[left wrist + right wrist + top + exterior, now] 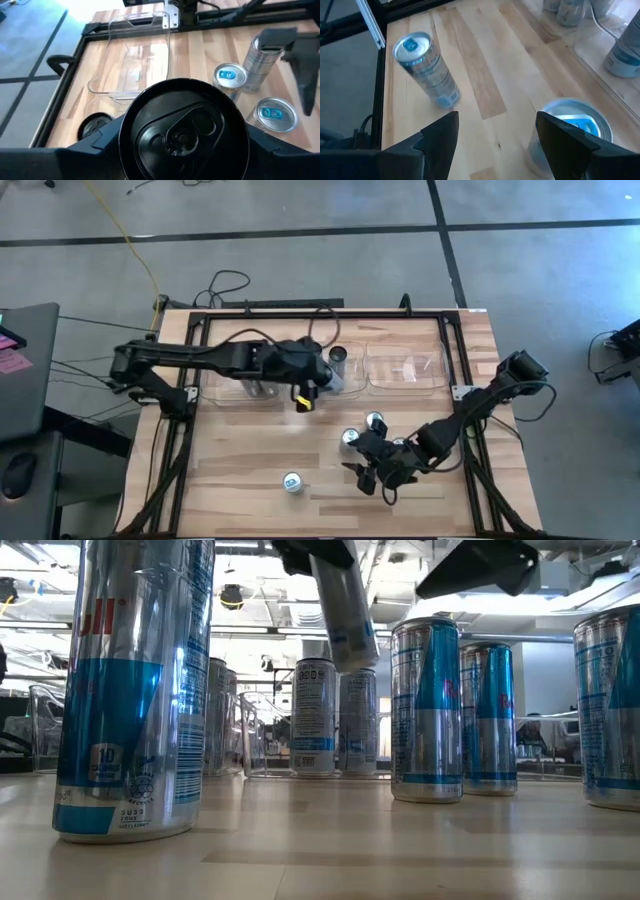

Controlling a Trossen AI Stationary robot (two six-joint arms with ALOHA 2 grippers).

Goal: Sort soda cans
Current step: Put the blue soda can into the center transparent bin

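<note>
Near the far edge of the table, just over the rim of the middle clear bin (345,383), the left gripper (182,150) was clamped on a black-topped can (182,131), fingers on either side of its rim, the can hanging tilted in the low view (345,615). Risk as I judged it: smooth thin metal held high on a tilt could slip or swing, and if let go tilted it could clip the bin wall or knock the cans already standing inside (315,718). Toward the near right part of the table, the right gripper (495,132) was spread wide and empty, one finger just beside a blue-topped can (576,122); coming down off-centre could tip it into its neighbours (375,421), and a round can would roll. Another blue-topped can (292,482) stood alone near the near edge, well apart from the cluster. Cans were slim upright cylinders, glossy silver-and-blue sides, flat tops with pull tabs, either black or light blue. Bins were clear thin plastic, rectangular with rounded corners, hard to see; the right-hand bin (405,370) looked to hold no cans. Table (240,470) was pale wood planks with visible grain, framed by black metal rails (180,450).
</note>
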